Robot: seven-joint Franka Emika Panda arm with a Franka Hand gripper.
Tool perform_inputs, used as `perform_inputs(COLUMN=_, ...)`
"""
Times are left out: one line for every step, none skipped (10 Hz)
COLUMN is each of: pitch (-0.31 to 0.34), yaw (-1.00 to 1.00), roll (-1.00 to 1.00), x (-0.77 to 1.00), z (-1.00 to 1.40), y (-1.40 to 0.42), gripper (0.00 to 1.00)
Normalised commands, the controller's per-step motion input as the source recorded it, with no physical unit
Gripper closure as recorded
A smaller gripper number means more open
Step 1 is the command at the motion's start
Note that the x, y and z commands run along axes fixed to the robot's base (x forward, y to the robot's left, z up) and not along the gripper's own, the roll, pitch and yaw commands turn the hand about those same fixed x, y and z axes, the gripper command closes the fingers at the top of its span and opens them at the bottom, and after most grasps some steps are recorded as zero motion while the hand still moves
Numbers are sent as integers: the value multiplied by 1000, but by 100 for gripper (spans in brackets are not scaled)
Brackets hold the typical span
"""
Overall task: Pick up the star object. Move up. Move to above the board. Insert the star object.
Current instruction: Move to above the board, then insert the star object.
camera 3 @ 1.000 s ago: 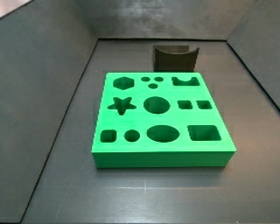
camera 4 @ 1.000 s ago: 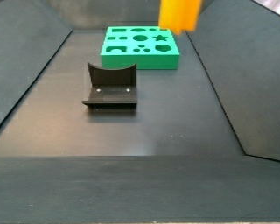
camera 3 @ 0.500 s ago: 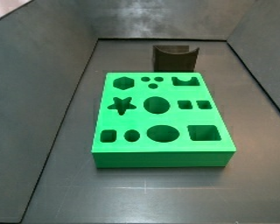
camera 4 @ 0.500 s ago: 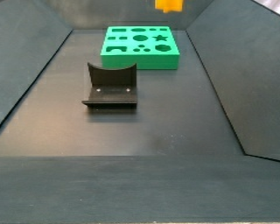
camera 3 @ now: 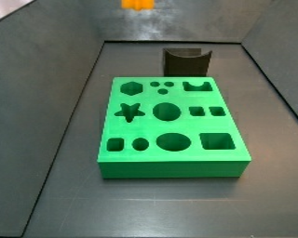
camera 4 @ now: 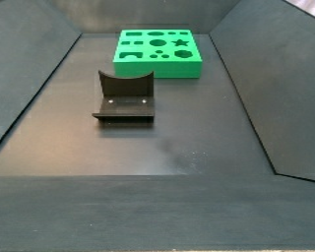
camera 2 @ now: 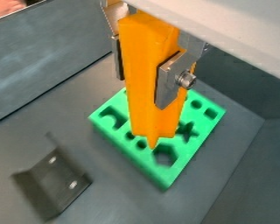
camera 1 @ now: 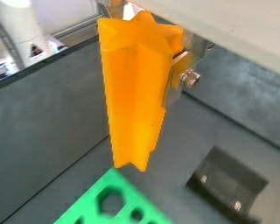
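Note:
My gripper [camera 2: 145, 79] is shut on the star object [camera 2: 149, 83], a tall bright orange ridged prism that hangs upright between the silver fingers [camera 2: 171, 80]. Both wrist views show it; in a wrist view [camera 1: 136, 87] only one finger plate [camera 1: 178, 74] shows beside it. The green board [camera 2: 105, 121] with its shaped holes lies below the prism's lower end, well apart from it. In a side view only the prism's lower tip [camera 3: 138, 4] shows at the top edge, high above the far end of the board [camera 3: 189, 127]. The gripper is out of both side views.
The dark fixture stands on the floor beyond the board's short end [camera 3: 185, 61], also seen in the other views [camera 4: 125, 95] [camera 2: 55, 179] [camera 1: 230, 179]. Dark sloping walls enclose the floor on both sides [camera 4: 42, 89].
The orange prism has left the top of a side view and its tip has entered the top of the other, moving toward the space above the board.

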Motion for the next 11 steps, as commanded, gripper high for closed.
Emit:
perform_inputs(pitch=120, yaw=-24, roll=-17, x=105, z=48, y=-1000, gripper=100)
perform_inputs(pitch=126, yaw=-17, roll=-22, x=114, z=52, y=-1000, gripper=100)
perform_inputs(pitch=133, yaw=0, roll=7, x=135, z=59, y=-1000, gripper=100)
perform_inputs(pitch=145, yaw=4, roll=4, x=167, z=71, y=-971, gripper=100)
perform_inputs(pitch=148, yaw=6, roll=10, x=140, z=63, y=-709, gripper=100)
perform_inputs(pitch=142, yaw=8, roll=15, x=115, z=50, y=-440, gripper=100)
perform_inputs(pitch=118, yaw=8, roll=16, x=91, z=33, y=-249, gripper=100)
perform_inputs(pitch=0, yaw=0, roll=0, x=0, z=-26, y=0, gripper=100)
perform_inputs(pitch=0, yaw=0, roll=0, x=0, z=-17, y=0, gripper=100)
perform_inputs(pitch=0, yaw=0, roll=-13, x=0, z=0, y=0, gripper=100)
perform_inputs(pitch=-10, yaw=0, roll=-11, x=0, z=-9, y=0, gripper=100)
